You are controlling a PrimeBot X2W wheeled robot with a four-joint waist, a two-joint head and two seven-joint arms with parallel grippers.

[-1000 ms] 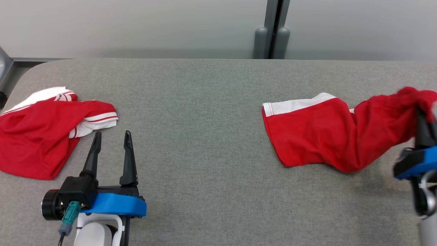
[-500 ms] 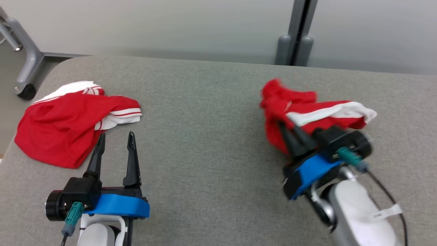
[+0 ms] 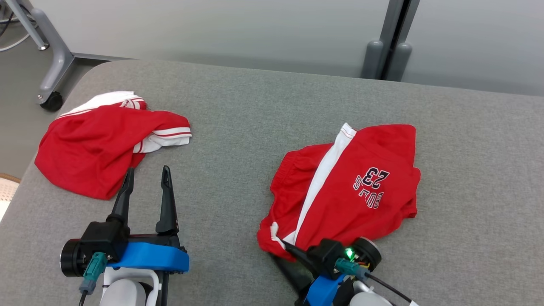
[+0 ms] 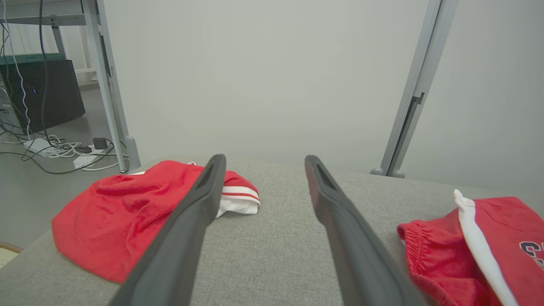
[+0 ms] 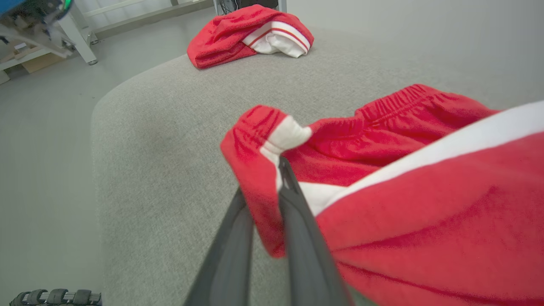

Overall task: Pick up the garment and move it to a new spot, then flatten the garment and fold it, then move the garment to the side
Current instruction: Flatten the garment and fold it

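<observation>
The right claw is nearly closed, its two fingers pinching a white-trimmed corner of the red shorts. From that pinch the shorts spread toward 1 o'clock across the grey desk, lying fairly flat with a white side stripe and the number 23 facing up. At 7 o'clock in the head view the left claw stands wide and holds nothing. A second red garment lies crumpled at 10 o'clock, just beyond its fingertips.
</observation>
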